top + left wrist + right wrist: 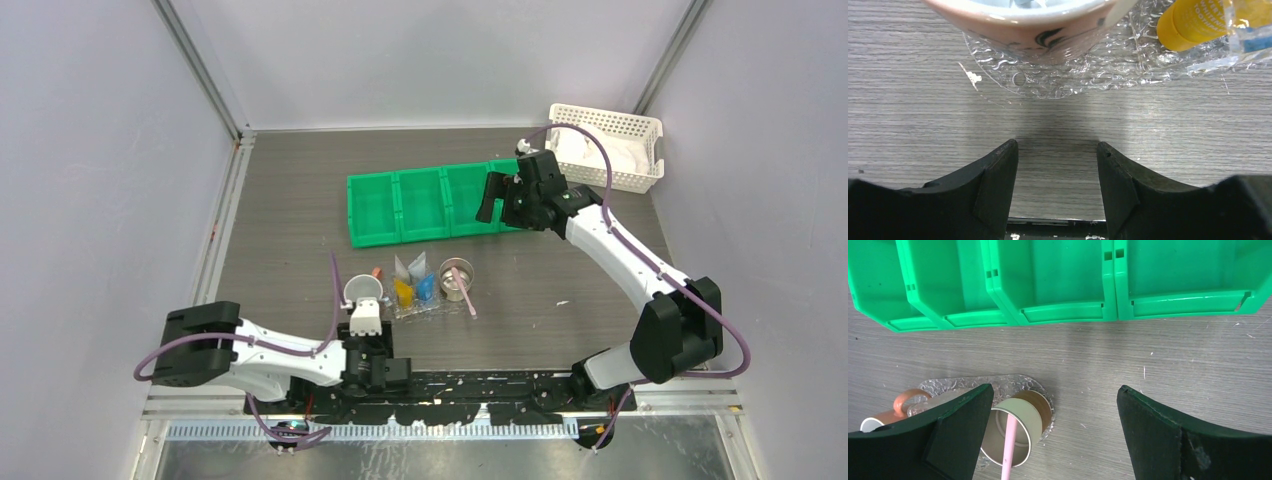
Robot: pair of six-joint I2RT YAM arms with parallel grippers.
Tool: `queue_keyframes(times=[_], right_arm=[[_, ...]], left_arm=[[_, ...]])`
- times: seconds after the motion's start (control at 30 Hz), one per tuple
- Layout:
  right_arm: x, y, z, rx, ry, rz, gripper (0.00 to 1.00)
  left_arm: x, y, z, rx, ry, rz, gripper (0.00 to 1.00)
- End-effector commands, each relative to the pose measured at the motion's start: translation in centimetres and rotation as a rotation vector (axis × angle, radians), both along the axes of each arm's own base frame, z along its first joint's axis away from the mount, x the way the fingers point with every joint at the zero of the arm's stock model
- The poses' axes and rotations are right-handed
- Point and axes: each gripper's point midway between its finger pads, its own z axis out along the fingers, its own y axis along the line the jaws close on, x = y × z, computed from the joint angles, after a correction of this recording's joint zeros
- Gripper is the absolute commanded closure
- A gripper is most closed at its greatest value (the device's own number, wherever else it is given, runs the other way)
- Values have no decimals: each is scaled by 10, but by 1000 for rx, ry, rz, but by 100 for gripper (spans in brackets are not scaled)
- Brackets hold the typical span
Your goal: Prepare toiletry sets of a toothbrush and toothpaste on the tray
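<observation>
The toothbrush point(468, 300) in a cup point(447, 283) on the tray point(1073, 80) looks light and stiff; pinch mid-handle. Left gripper point(1057, 145) and right gripper point(1055, 388) gape empty.

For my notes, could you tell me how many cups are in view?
2: a pinkish cup at the tray's left end, a tan cup at its right end; none seems hidden.

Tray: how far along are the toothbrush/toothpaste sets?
Done: tray carries an orange-handled mug, a cup holding a pink toothbrush, with yellow toothpaste and blue toothpaste between them. In hand: nothing; left gripper and right gripper are open, empty. Left: the mug's contents are unclear, so a second set may be unfinished.
</observation>
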Motion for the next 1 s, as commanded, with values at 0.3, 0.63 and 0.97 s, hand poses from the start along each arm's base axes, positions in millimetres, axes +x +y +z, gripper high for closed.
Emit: queue_keyframes(times=[0.3,0.63,0.97], right_arm=[[5,3,21,51,-61,-2,0],[5,0,13,32,-45,-15,0],[12,5,7,42,-32,-17,0]], left_arm=[[5,18,11,52,-36,0,42],[14,17,-16,18,-106,-66,44],[18,13,-46,54,-129,-90,41]])
